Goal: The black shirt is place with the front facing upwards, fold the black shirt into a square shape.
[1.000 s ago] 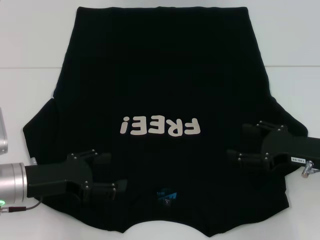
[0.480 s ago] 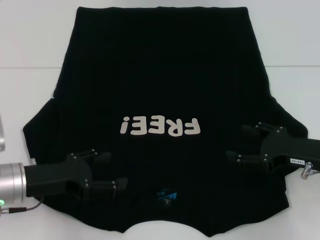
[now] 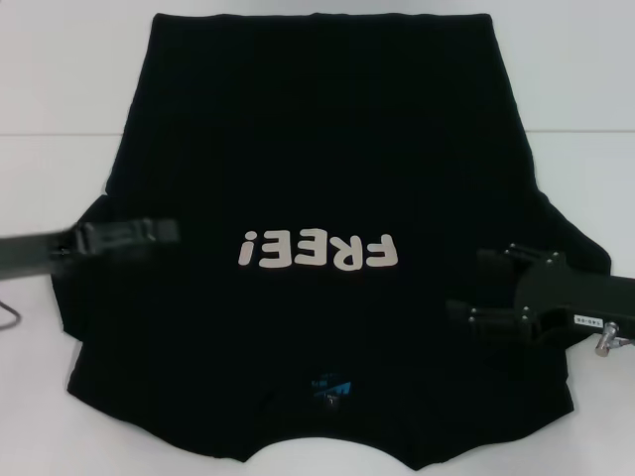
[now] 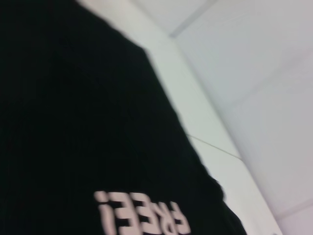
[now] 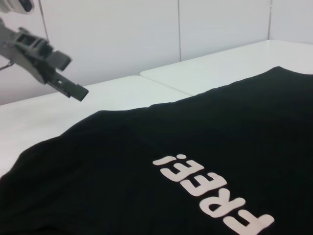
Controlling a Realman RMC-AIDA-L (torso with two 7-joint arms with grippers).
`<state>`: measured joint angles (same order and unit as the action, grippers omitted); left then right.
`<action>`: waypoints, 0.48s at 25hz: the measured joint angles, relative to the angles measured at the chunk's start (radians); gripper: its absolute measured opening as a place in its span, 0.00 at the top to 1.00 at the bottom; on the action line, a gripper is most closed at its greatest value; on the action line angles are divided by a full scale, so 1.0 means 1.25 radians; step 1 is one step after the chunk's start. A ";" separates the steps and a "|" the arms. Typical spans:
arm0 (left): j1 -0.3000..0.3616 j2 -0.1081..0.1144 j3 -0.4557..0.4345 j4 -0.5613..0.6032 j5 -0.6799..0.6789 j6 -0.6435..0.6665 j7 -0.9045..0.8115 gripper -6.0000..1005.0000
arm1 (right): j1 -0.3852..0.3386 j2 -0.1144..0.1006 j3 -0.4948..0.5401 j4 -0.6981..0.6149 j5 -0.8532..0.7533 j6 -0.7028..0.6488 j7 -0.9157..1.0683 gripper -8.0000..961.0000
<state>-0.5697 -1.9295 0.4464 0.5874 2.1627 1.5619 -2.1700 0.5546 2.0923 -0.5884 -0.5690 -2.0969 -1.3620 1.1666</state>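
A black shirt (image 3: 317, 198) lies spread flat and front-up on a white table (image 3: 60, 89), its cream "FREE!" lettering (image 3: 317, 251) reading upside down from the robot's head and a small blue neck label (image 3: 330, 386) near the edge closest to the robot. The main risk, as a judgement, is uneven handling: the two arms are at different heights and positions, so if one grabs and lifts before the other, the cloth could drag sideways, bunch up, and give a crooked fold instead of a square one. A finger could also pinch only the top layer of fabric, or catch nothing at all on such flat cloth. The left gripper (image 3: 129, 236) hangs in the air above the shirt's left sleeve area, seen edge-on; it holds nothing, and its fingers are spread apart. The right gripper (image 3: 476, 283) sits low over the shirt's right side, near the sleeve, with its two fingers spread apart and nothing between them; whether they touch the cloth is unclear.
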 joint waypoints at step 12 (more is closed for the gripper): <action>-0.047 0.069 0.041 0.004 0.206 -0.156 -0.272 0.13 | 0.020 -0.001 -0.007 -0.001 -0.006 0.003 0.036 0.03</action>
<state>-0.6279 -1.8429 0.4973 0.5925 2.4205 1.3673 -2.5099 0.5795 2.0916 -0.5967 -0.5697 -2.1047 -1.3583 1.2119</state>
